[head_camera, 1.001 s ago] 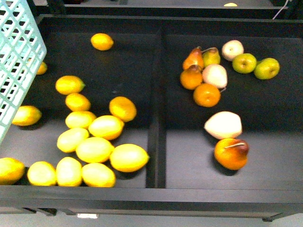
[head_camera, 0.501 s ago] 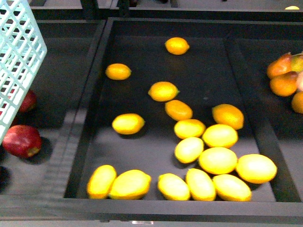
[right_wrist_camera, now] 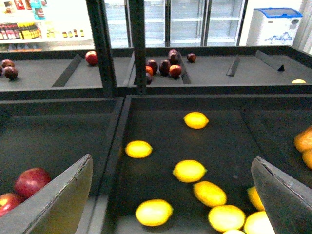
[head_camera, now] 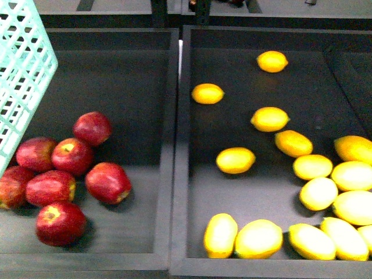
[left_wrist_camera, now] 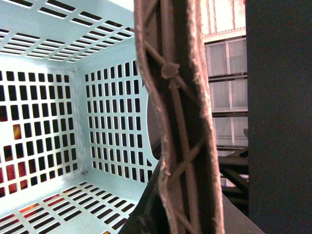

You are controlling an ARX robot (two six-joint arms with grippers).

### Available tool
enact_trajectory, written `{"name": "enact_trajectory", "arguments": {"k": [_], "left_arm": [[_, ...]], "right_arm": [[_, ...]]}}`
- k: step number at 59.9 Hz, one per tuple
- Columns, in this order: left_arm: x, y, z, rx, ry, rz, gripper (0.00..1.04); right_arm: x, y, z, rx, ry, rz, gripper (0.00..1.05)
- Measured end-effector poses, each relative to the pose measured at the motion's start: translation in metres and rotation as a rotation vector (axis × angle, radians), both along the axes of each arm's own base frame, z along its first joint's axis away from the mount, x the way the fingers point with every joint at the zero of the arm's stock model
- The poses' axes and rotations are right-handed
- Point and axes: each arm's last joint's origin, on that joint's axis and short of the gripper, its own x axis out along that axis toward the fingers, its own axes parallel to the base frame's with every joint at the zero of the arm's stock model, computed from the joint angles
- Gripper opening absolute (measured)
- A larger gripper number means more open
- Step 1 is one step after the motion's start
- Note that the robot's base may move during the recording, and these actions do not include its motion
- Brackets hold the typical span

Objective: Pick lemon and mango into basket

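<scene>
Stock counted in the front view:
- red apples [head_camera: 107, 182]: 7, near end of the left bin [head_camera: 116, 75]
- lemons [head_camera: 235, 160]: 15, right bin [head_camera: 244, 197]; the one at the right edge is cut by the frame
- basket [head_camera: 23, 87]: 1, far left
- bins: 2

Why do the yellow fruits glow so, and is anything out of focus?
Front view: the nearest lemons are overexposed, skin detail washed out; the apples keep colour. Left wrist view: a dark finger of the left end effector runs up the middle of the frame, windows behind blown white. Right wrist view: the right end effector's fingers look soft.
</scene>
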Motion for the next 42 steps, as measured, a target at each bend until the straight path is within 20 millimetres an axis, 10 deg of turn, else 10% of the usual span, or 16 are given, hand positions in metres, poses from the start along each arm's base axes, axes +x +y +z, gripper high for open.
{"name": "enact_trajectory", "arguments": {"k": [32,42], "left_arm": [[0.0,0.001,0.0,0.016,0.003,0.005,0.06],[0.018,-0.011,0.002,0.172,0.273,-0.285,0.05]], "right_arm": [[0.0,0.0,0.0,0.0,0.001,0.003,0.96],[0.0,0.0,0.0,0.0,0.0,0.003,0.96]]}}
